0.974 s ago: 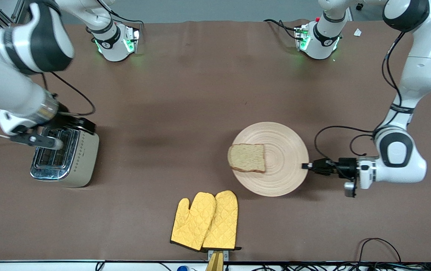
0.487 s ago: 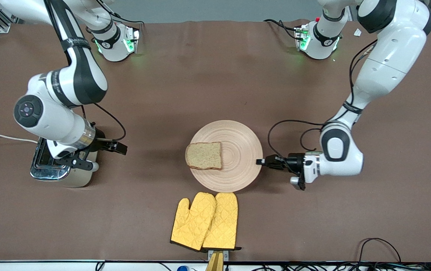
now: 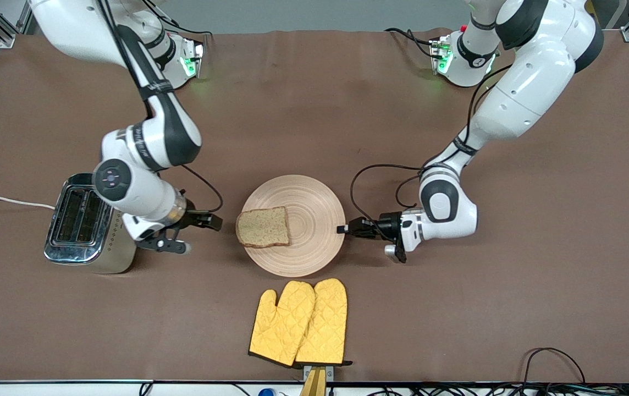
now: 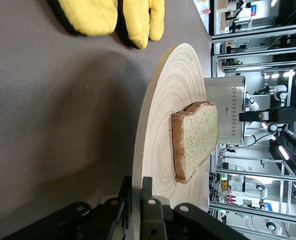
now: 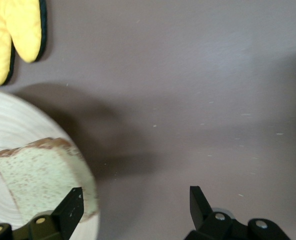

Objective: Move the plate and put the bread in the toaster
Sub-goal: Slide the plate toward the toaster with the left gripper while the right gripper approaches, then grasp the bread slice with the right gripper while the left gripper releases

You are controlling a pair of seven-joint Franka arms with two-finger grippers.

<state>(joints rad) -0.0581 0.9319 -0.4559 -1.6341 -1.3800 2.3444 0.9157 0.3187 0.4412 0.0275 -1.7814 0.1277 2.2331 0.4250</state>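
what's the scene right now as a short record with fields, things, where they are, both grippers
plate: mid-table, rim clamped by left gripper
bread: on the plate, at its edge toward the toaster
toaster: right arm's end of the table, slots empty
oven mitts: nearer the front camera than the plate
right gripper: open, over the table between toaster and plate

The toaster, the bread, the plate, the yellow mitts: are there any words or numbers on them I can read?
No readable words or numbers anywhere.
toaster: a tiny dark mark on its cream side, seen in the left wrist view, too small to read; the rest is a dotted diamond pattern.
bread: no writing.
plate: only ring grooves.
oven mitts: only quilted stitching.
right arm: small white lettering on its black band, too blurred to read.
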